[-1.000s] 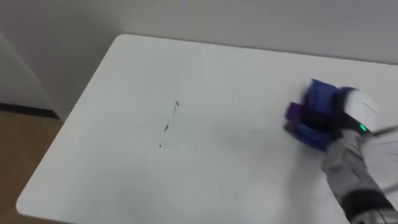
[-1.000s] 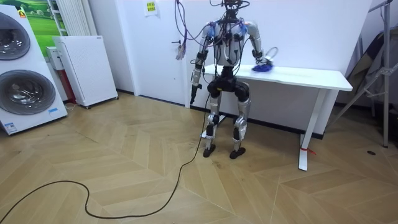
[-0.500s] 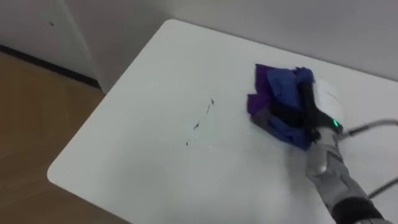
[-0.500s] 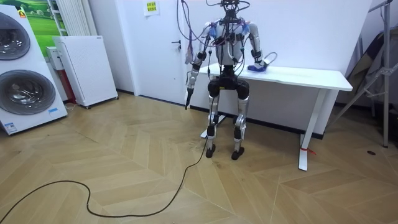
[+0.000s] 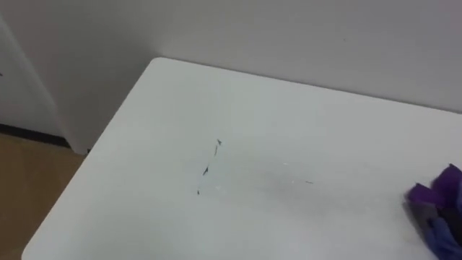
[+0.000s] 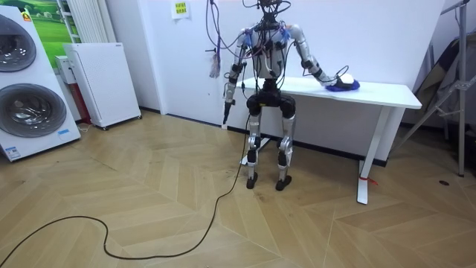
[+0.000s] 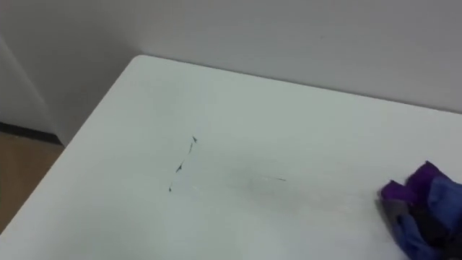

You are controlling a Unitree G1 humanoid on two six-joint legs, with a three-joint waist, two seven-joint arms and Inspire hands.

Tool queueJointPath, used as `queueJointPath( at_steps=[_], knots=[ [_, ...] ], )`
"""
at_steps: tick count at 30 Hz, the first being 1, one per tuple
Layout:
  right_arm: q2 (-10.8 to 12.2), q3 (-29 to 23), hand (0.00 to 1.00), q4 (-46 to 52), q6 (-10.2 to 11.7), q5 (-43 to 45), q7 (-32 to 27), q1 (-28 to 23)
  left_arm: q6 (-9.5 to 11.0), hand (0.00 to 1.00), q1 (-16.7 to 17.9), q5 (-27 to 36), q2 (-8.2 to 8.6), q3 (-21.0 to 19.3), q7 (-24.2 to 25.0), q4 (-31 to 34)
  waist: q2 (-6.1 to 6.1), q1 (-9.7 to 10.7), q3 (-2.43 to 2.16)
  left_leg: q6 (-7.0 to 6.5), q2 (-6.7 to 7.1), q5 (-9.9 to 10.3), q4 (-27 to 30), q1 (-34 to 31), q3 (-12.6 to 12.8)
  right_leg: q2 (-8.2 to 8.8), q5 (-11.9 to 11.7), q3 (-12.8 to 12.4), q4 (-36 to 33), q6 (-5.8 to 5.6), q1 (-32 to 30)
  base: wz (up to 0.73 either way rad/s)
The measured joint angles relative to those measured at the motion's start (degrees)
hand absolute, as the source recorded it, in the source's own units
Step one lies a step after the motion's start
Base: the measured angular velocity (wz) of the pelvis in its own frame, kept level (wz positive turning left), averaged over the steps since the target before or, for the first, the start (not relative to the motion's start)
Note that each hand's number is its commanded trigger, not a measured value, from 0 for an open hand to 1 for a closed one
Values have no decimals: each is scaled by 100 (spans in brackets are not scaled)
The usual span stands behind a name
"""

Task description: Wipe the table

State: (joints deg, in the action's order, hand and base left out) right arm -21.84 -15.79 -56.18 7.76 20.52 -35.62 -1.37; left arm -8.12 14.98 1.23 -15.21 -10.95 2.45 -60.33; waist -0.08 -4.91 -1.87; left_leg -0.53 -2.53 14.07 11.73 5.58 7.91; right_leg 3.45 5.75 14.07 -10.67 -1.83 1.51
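Three marks [image 5: 206,171] are still showing on the worktop [image 5: 137,188]; we are dragging the cloth [image 5: 440,211] away right; right robot hand [image 6: 343,75] hold unclear.

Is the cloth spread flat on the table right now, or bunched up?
Bunched up: the purple-blue cloth lies in a crumpled heap with raised folds on the white table, not flat. The right hand rests on it.

Standing upright, the robot stretches its right arm straight out to its right side, right robot hand [image 6: 343,76] lowered. Left robot hand [image 6: 226,112] hangs beside the hip.
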Motion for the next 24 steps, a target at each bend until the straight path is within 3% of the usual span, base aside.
queueJointPath(
  at_steps=[3,5,6,8,10,11,12,13,15,16,17,18,19,20,21,23,24],
  knots=[
    [115,300,100,119,-489,3,-3,479,-8,0,-130,96,116,455,-58,-135,74,-44,36,4,-31,20,2,0,68,-54,-105,11,6,70,-89,-44],
    [252,678,100,185,-993,282,32,1081,-44,0,-248,84,231,570,-58,-338,169,-294,73,-3,-70,79,73,-39,68,-148,-248,33,-32,204,-283,-100],
    [295,806,100,287,-1135,422,95,1211,-57,0,-288,66,260,563,-58,-408,197,-394,81,-11,-72,119,143,-88,55,-164,-273,66,-81,240,-368,-114],
    [634,1457,100,725,-1475,1183,522,1882,-99,0,-547,59,317,568,-56,-667,294,-646,195,-36,-80,296,556,-402,-137,-56,-235,442,-525,369,-799,-79],
    [890,2012,100,778,-1536,1778,822,2502,-120,0,-801,137,312,624,-69,-771,284,-801,283,-43,-51,376,899,-697,-149,178,-36,807,-1017,510,-1143,-11],
    [1021,2327,100,776,-1531,2098,978,2815,-93,0,-912,268,308,726,-76,-783,291,-972,370,-35,33,379,1006,-772,-112,291,80,826,-1262,533,-1292,8],
    [1082,2513,100,777,-1516,2169,1064,2931,-62,0,-937,373,302,803,-79,-777,261,-1012,379,-37,44,378,1032,-830,-113,314,91,815,-1324,523,-1363,17],
    [1149,2830,100,781,-1486,2259,1203,3096,10,0,-945,524,293,918,-79,-771,314,-1201,343,-46,33,368,1089,-965,-175,313,95,813,-1333,499,-1446,26],
    [1195,3081,100,783,-1448,2459,1346,3257,96,0,-953,599,282,1014,-96,-779,363,-1450,318,-21,-126,297,1111,-1109,-176,370,90,804,-1595,-36,-1646,40],
    [1201,3041,100,756,-1451,2469,1354,3187,94,0,-920,603,249,1007,-101,-841,362,-1465,315,10,-210,242,1136,-1114,-152,696,270,907,-2363,-20,-1689,95],
    [1168,2901,100,718,-1501,2412,1298,3040,89,0,-852,601,183,1009,-106,-837,308,-1467,287,31,-211,225,1154,-1090,-98,1198,481,924,-3075,12,-1672,105],
    [1156,2864,100,634,-1499,2364,1281,3032,90,0,-800,610,149,1010,-110,-831,262,-1510,260,34,-218,224,1191,-1083,-63,1428,550,881,-3272,3,-1639,71],
    [1138,2800,100,437,-1462,2259,1252,3062,83,0,-750,623,112,993,-150,-831,211,-1590,231,66,-275,243,1242,-1079,45,1766,569,737,-3399,-12,-1612,33],
    [1084,2793,100,299,-1322,2134,1167,3038,82,0,-790,679,103,994,-191,-828,237,-1594,246,130,-430,269,1344,-1100,139,1955,545,628,-3254,-49,-1535,27],
    [1073,2792,100,244,-1244,2008,1092,3026,83,0,-832,687,82,993,-194,-820,239,-1595,244,184,-511,276,1396,-1129,156,2008,517,566,-3102,-67,-1508,34],
    [1069,2688,100,76,-841,1602,824,2877,138,0,-1097,717,-41,921,-217,-825,202,-1516,233,460,-869,290,1546,-1298,175,2052,101,464,-2068,-207,-1234,38],
    [1070,2629,100,72,-742,1506,799,2813,158,0,-1153,708,-80,881,-232,-811,165,-1496,236,546,-940,273,1558,-1302,182,2023,-44,476,-1806,-216,-1147,41]
  ],
)
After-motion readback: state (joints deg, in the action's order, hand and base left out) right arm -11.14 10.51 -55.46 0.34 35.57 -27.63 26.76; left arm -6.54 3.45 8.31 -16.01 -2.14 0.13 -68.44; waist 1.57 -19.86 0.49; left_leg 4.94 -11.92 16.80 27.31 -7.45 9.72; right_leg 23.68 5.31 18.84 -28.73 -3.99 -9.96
